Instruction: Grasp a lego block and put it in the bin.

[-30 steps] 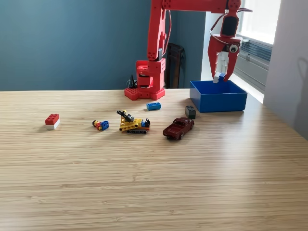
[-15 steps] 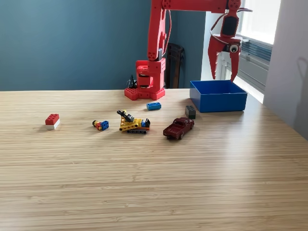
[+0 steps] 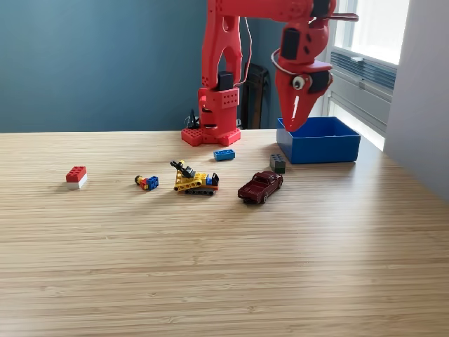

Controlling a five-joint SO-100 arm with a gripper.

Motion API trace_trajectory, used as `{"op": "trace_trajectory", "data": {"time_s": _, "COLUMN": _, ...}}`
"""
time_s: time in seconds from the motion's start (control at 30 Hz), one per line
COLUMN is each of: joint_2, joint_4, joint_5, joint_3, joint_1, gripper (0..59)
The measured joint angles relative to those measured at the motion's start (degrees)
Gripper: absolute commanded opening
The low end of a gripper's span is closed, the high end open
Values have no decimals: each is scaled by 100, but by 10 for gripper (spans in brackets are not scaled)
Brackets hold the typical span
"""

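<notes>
The red gripper (image 3: 293, 126) hangs in the air with its jaws pressed together and nothing between them, its tip just above the left rim of the blue bin (image 3: 319, 148), which sits far right on the wooden table (image 3: 224, 267). Loose pieces lie apart: a dark grey block (image 3: 278, 163) near the bin, a blue block (image 3: 224, 154), and a red-and-white block (image 3: 76, 177) far left.

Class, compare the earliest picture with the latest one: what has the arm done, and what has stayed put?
The gripper let go of the white block over the bin, closed, and swung toward the exterior view's left, off the bin. The loose bricks and the toy car have not moved.
</notes>
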Motion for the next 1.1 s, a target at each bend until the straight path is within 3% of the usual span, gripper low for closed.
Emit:
{"op": "trace_trajectory", "data": {"time_s": 0.37, "joint_2": 0, "joint_4": -264, "joint_5": -492, "joint_3": 0, "joint_1": 2074, "gripper": 1}}
{"op": "trace_trajectory", "data": {"time_s": 1.1, "joint_2": 0, "joint_4": -712, "joint_5": -580, "joint_3": 0, "joint_1": 2303, "gripper": 1}}
